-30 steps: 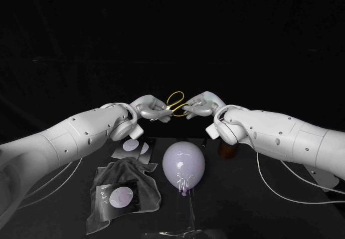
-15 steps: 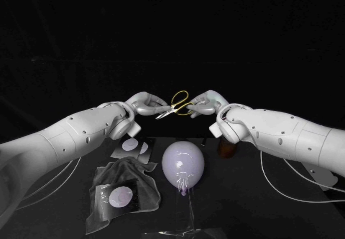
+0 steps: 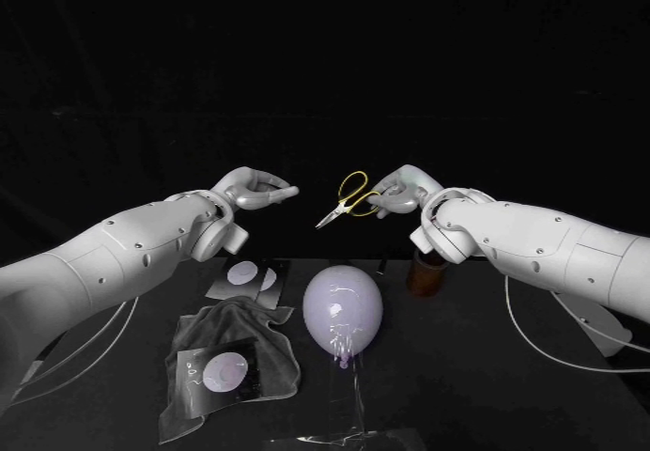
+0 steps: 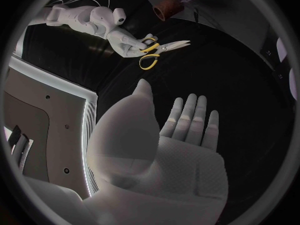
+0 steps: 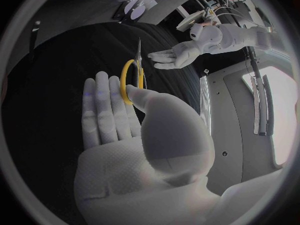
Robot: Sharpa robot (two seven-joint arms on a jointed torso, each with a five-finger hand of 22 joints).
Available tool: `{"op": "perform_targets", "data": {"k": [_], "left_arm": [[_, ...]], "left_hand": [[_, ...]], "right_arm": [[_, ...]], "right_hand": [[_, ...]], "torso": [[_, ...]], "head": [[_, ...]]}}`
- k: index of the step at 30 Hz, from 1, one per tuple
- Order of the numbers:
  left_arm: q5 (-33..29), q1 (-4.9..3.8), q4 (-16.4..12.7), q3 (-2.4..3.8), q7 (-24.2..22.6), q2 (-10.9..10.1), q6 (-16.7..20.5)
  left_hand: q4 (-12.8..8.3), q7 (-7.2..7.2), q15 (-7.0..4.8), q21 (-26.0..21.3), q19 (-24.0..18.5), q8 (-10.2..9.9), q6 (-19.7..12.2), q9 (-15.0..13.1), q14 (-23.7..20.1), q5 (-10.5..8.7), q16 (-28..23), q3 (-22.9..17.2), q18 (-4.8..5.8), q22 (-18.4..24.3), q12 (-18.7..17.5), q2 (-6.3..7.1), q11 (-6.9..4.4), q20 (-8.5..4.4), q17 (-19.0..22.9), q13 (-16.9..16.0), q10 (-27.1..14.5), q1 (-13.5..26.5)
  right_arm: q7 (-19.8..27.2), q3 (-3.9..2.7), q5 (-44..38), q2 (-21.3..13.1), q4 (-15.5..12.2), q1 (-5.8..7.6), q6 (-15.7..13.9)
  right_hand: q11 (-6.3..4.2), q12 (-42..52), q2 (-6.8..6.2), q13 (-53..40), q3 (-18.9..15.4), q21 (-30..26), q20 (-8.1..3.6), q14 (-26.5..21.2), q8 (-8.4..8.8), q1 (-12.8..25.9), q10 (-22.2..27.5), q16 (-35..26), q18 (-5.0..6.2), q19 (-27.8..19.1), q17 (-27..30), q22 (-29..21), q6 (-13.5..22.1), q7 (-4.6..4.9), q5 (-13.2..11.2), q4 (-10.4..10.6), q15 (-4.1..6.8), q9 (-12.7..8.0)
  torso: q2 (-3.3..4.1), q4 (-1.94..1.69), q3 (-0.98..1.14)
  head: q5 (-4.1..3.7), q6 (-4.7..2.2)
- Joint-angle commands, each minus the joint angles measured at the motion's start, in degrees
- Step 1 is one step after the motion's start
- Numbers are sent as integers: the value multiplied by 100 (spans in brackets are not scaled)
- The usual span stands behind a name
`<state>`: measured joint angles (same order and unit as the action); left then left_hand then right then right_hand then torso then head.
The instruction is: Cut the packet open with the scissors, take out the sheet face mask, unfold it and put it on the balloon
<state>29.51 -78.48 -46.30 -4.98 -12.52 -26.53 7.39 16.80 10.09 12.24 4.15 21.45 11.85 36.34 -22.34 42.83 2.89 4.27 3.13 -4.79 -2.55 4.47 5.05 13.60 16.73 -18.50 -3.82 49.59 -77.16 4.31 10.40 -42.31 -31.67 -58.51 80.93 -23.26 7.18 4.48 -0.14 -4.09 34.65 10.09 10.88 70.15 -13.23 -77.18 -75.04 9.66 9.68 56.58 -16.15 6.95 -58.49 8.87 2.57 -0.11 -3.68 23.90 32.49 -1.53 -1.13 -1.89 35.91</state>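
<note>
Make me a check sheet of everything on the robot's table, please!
Surface: black table, partly bare.
Job's things: scissors up in the air; balloon mid-table; packet on the grey cloth; second packet on the table behind it.
Clutter: grey cloth; brown cup by the right arm.
Hands: left hand holds nothing; right hand holds the scissors by their yellow handles.
Cables: white cables hang under the arms.
Surroundings: dark, nothing seen.
</note>
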Motion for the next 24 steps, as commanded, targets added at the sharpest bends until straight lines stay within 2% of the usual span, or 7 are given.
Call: {"op": "perform_targets", "data": {"k": [1,7,9,10,13,16,24], "left_arm": [[-650,-8,-138,14,-199,-137,315],[-1178,-6,-680,21,-315,-628,423],[-1283,-5,-895,22,-337,-796,438],[-1328,-5,-991,22,-347,-868,444],[-1493,-1,-1310,23,-377,-1096,455],[-1613,5,-1531,23,-397,-1254,456],[-1826,17,-1930,23,-409,-1553,454]], "left_hand": [[10,612,-24,65,176,64,147,-47,140,-12,39,-41,43,-30,46,-100,-13,1,-20,-8,97,-33],[-1,609,-58,188,583,97,233,-39,247,-12,77,-70,22,-85,69,-194,-30,3,-1,-3,184,-133],[-5,602,-97,611,1829,95,264,-16,406,-12,150,-47,-106,-276,59,-211,-41,-6,-2,7,213,-179],[2,603,-113,674,1943,95,277,-9,488,-14,194,-34,-165,-297,57,-212,-55,-26,-10,7,225,-180],[0,573,-156,785,2154,113,339,2,639,-8,277,-3,-291,-327,70,-227,-86,-33,-22,4,295,-183],[-2,560,-180,847,2276,128,388,8,724,-11,321,8,-373,-341,80,-256,-98,-35,-30,3,347,-201],[-4,556,-192,885,2363,131,421,20,759,-10,338,23,-441,-343,77,-288,-106,-30,-26,5,380,-229]], "right_arm": [[-106,-5,-823,-131,55,56,30],[-198,-4,-1036,-636,0,179,127],[-243,-3,-1064,-841,-54,215,171],[-261,-3,-1073,-933,-88,230,189],[-314,-3,-1087,-1243,-235,281,234],[-360,-2,-1058,-1496,-394,318,280],[-510,8,-1020,-2034,-787,357,361]], "right_hand": [[-207,-31,51,1,104,25,-7,47,-45,19,-272,-1,77,49,-10,9,-50,2,19,-136,-1,17],[-218,-41,43,-1,106,46,-15,74,-61,59,-308,5,78,63,-25,21,-68,-10,19,-160,9,42],[-220,-44,39,-1,107,52,-17,80,-65,71,-316,5,79,67,-29,25,-72,-13,19,-165,11,49],[-220,-44,39,-1,107,52,-17,80,-65,71,-316,5,78,67,-29,25,-72,-13,19,-165,11,49],[-221,-46,36,-1,106,54,-17,83,-68,82,-321,5,78,68,-31,26,-75,-15,18,-165,12,54],[-223,-49,34,-1,106,57,-16,87,-71,94,-328,5,76,69,-35,28,-80,-17,18,-166,16,59],[-228,-53,33,0,106,62,-15,96,-79,120,-342,6,75,71,-42,31,-89,-23,18,-160,23,71]], "torso": [[1,-4,-2],[-1,-3,-6],[-7,-2,-3],[-9,-1,-2],[-5,7,0],[-6,7,-2],[2,-1,6]], "head": [[-61,4],[-219,63],[-252,83],[-262,90],[-304,92],[-391,107],[-486,117]]}}
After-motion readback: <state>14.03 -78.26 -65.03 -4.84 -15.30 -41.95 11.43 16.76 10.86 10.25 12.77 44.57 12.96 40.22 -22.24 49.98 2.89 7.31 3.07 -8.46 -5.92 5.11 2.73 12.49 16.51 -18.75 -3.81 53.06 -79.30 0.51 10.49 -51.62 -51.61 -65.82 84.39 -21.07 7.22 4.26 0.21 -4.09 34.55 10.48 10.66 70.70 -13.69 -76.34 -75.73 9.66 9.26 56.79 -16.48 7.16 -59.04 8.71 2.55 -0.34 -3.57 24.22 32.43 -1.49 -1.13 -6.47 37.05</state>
